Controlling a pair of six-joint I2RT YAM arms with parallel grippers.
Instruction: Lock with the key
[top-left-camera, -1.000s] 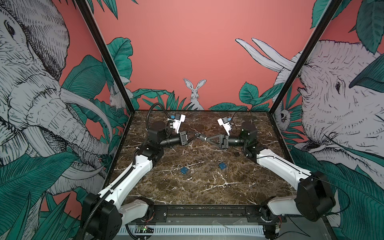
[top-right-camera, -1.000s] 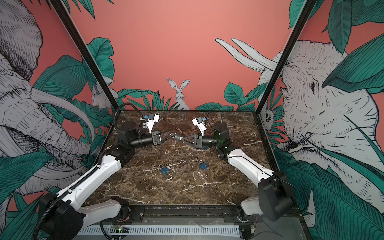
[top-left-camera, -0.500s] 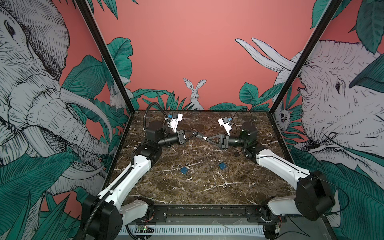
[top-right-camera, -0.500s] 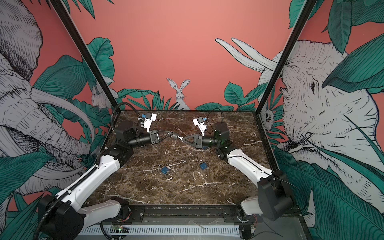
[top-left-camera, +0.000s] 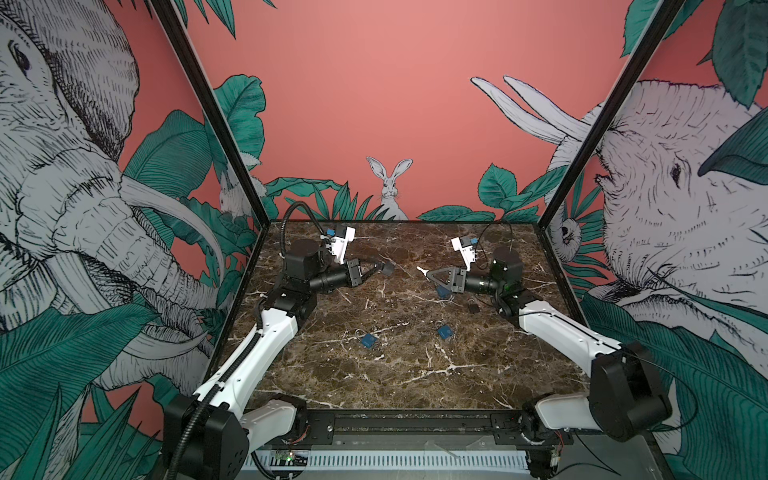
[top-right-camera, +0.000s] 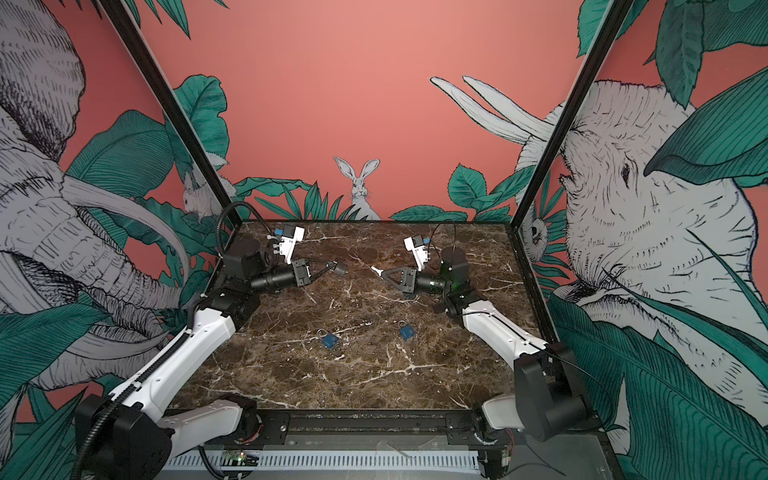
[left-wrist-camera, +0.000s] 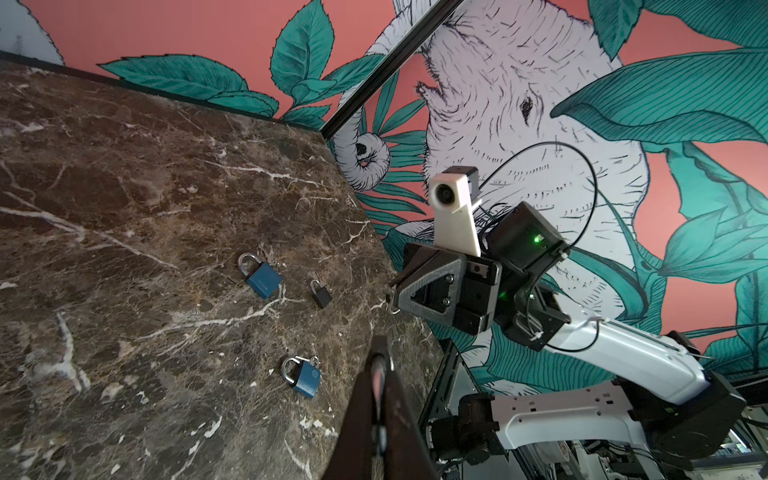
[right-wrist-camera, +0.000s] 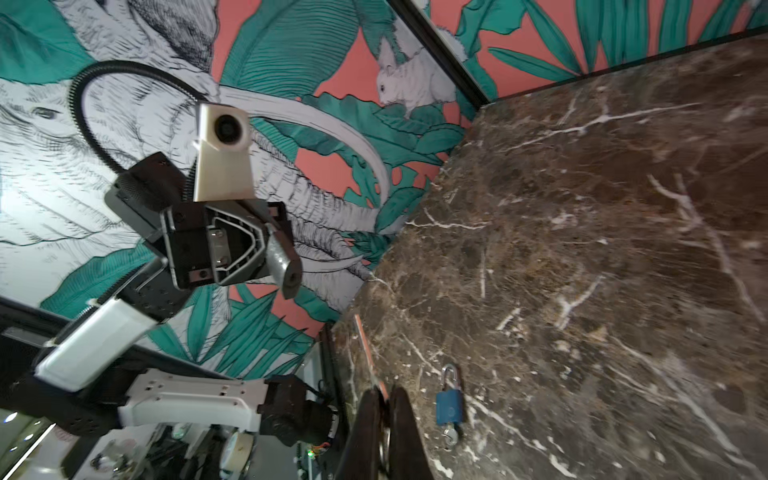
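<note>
Counter front: a blue padlock (top-left-camera: 368, 340) and another blue padlock (top-left-camera: 444, 331) are lying loose on the counter (top-left-camera: 374, 386), out of play
Right fingers (right-wrist-camera: 405, 436): squeezing shut on the key (top-left-camera: 422, 271), its blade pointing across at the other arm
Left fingers (left-wrist-camera: 361, 415): clamping the grey padlock (top-left-camera: 387, 269) in the air, keyhole end facing the key
Gap: key and padlock are hanging apart, roughly level; the key is just out of the padlock, and the arms are moving apart
</note>
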